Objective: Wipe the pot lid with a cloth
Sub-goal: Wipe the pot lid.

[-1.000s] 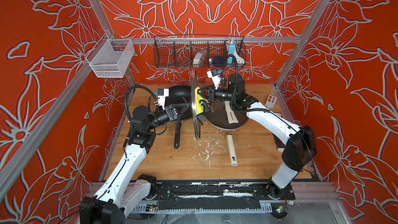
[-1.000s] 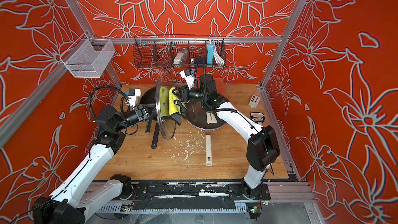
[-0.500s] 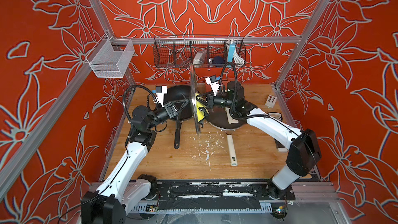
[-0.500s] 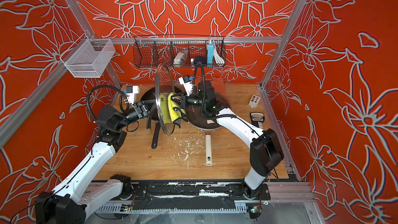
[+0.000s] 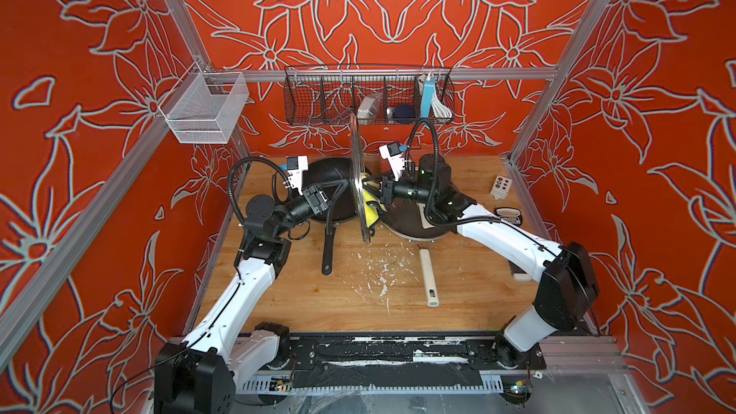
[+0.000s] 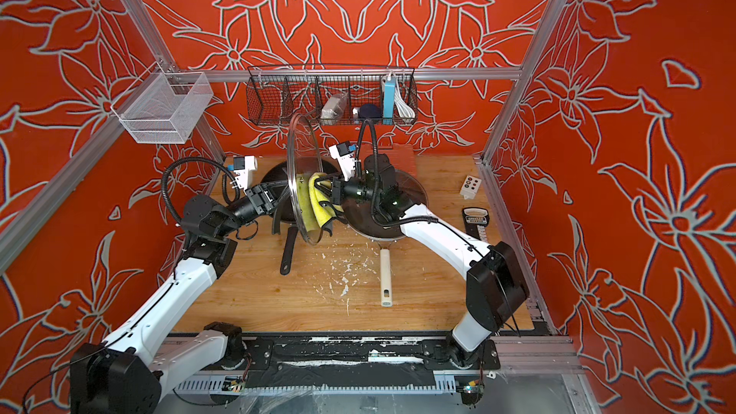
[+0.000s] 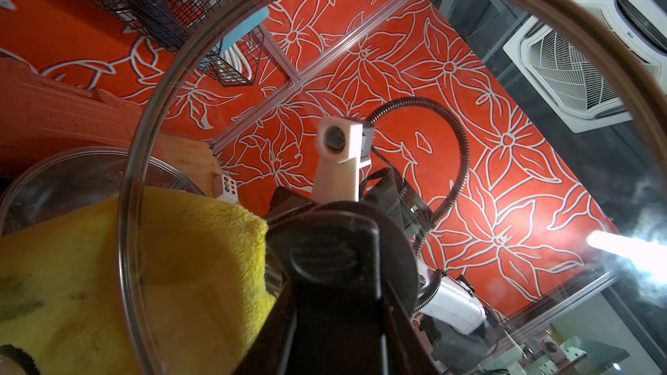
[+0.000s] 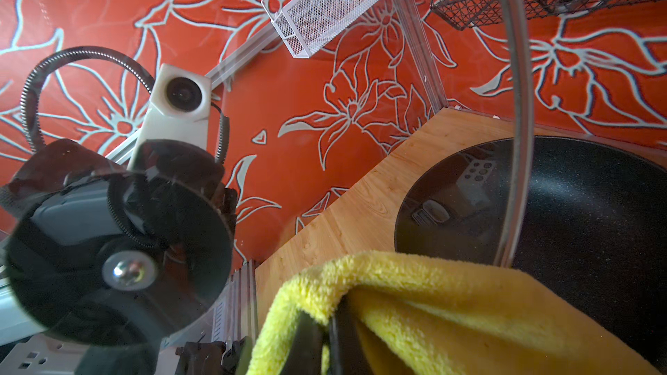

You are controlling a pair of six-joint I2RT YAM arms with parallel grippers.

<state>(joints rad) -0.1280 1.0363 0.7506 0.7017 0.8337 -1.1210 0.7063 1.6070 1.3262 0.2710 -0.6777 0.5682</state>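
Over the last second the right hand (image 5: 380,193) has drawn the cloth (image 5: 371,212) down the glass of the lid (image 5: 357,161), from near its middle toward its lower half, while the right arm has drawn back. Little more travel shows in the latter half-second. Judgement: a wiping stroke on the underside is in progress; how much glass is already covered cannot be told. The lid stands on edge, nearly upright, above the tabletop (image 5: 458,292) and beside the black frying pan (image 5: 318,171). The left hand (image 6: 278,197), its forearm roughly level, is partly closed around the lid's black knob (image 7: 335,257). The right hand, reaching in level from the opposite side, is fully closed, pinching a fold of cloth against the glass.
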